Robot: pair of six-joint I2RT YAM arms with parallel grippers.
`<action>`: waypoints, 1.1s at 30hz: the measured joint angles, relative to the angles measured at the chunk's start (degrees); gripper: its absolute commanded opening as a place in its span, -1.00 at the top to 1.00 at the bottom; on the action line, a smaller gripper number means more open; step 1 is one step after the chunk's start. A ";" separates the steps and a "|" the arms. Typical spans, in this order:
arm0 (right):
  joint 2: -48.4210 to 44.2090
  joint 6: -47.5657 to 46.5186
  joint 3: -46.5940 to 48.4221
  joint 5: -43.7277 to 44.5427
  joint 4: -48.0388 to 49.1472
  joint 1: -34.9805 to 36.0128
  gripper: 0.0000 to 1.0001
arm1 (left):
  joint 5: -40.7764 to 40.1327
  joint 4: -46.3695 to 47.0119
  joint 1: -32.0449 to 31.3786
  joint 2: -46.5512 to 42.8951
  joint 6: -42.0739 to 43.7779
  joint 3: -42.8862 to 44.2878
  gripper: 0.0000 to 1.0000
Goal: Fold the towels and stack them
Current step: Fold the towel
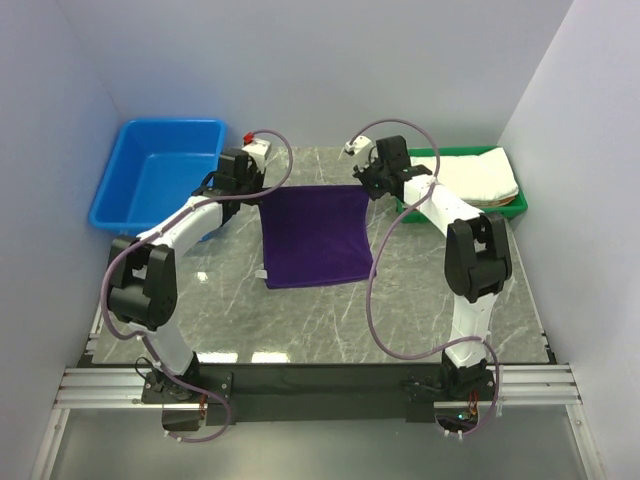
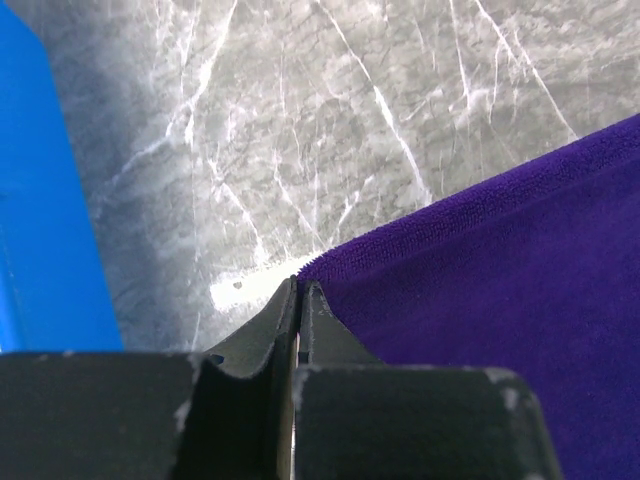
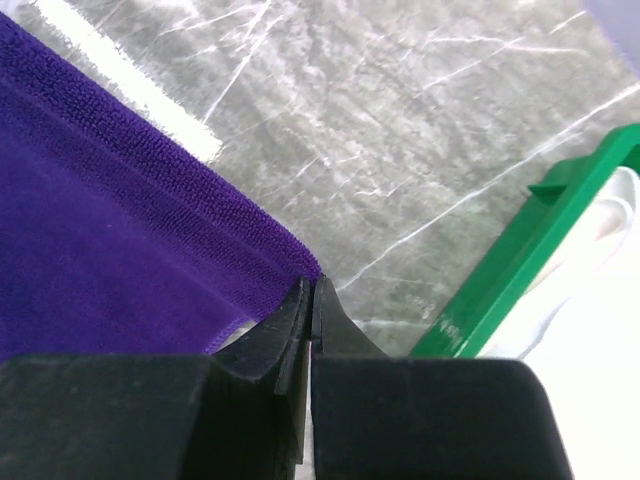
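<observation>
Draping nearward, purple towel point(image 1: 315, 238), far edge running left-right

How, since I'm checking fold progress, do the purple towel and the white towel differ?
Colour: the purple towel is dark, the white towel pale. Place: the purple towel hangs from the grippers above the table; the white towel sits in the green tray, apparently folded. Grip: the left end effector and right end effector are shut on the purple towel's far corners; nothing holds the white towel. Both are soft cloth.
</observation>
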 measured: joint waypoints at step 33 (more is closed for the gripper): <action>-54.16 0.96 -24.13 4.07 -3.19 8.48 1.00 | -2.16 -0.37 -11.98 -45.83 4.26 -15.78 0.99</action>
